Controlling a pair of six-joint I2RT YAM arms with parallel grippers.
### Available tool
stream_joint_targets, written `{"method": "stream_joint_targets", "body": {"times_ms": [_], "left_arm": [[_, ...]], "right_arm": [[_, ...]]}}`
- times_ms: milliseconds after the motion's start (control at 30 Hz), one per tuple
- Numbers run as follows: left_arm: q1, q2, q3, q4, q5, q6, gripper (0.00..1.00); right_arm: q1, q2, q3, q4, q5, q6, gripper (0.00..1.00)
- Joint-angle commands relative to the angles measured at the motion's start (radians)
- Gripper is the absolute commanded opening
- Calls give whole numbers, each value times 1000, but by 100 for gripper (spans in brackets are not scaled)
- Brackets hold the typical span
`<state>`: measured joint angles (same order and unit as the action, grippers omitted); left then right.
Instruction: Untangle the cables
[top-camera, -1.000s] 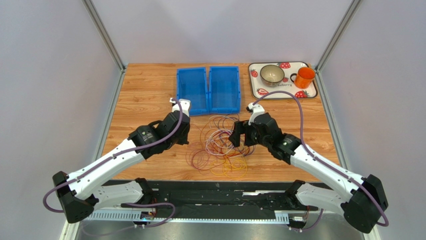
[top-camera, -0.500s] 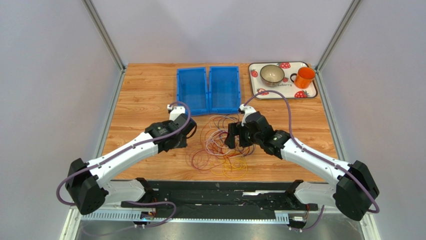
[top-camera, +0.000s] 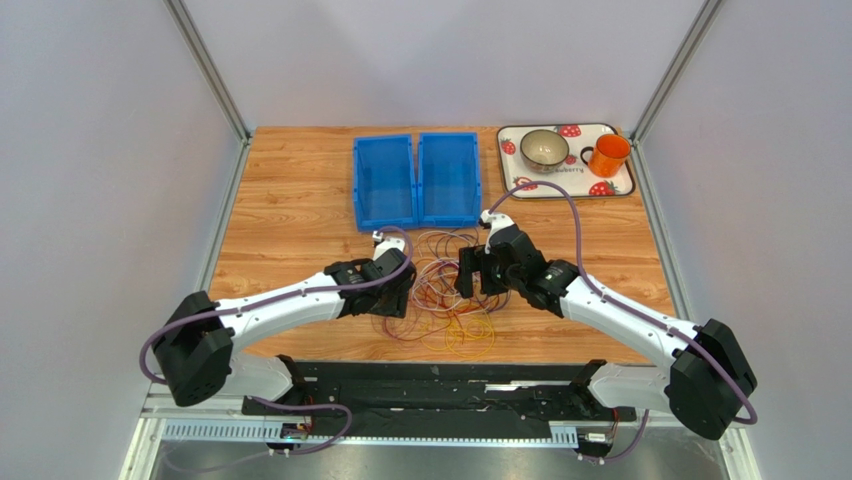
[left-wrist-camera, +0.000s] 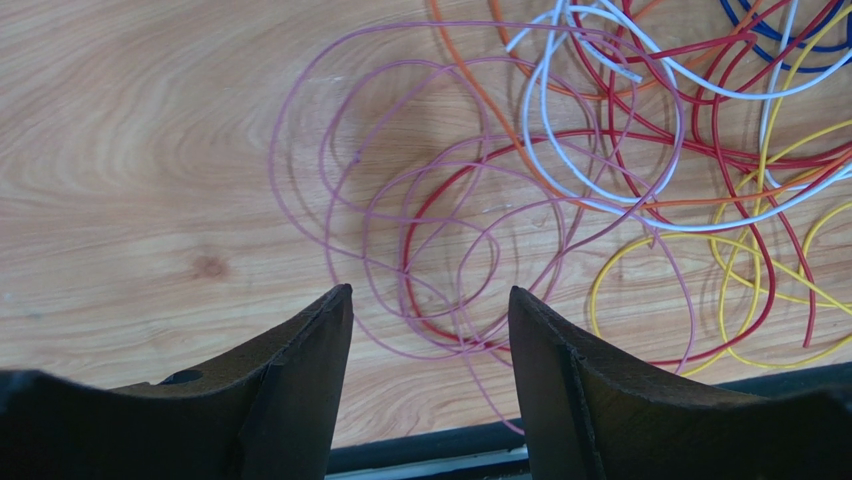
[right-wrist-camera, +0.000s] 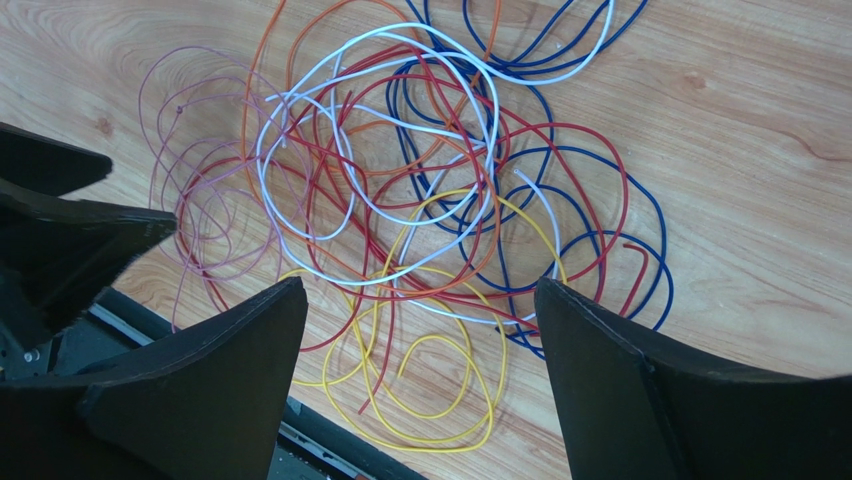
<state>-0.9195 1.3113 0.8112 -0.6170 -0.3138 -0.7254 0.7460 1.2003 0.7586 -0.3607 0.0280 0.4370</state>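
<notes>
Your left tool (left-wrist-camera: 430, 291) hangs spread over the pink cable (left-wrist-camera: 273, 170): pinch only its outer loop, seemingly free of others.

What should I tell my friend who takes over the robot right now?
Left gripper: open, empty, over the pink loops at the heap's edge.
Right gripper: open, empty, above the heap's middle.
Cables: one tangled heap on the table, between the two arms.
Done: no cable separated yet.
Left: pull each colour free and lay it apart.
</notes>
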Motion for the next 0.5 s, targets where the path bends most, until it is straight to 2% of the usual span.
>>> {"method": "stream_joint_targets", "body": {"times_ms": [0,233,467], "left_arm": [[-22,74,29,123,36,34,66],[-53,153,28,217,56,49,67],[-58,224,31,241,50,43,67]], "right_arm": [[6,-18,2,0,44,-7,89],[6,10,10,-4,46,-23,88],[6,2,1,3,41,-21,89]]}}
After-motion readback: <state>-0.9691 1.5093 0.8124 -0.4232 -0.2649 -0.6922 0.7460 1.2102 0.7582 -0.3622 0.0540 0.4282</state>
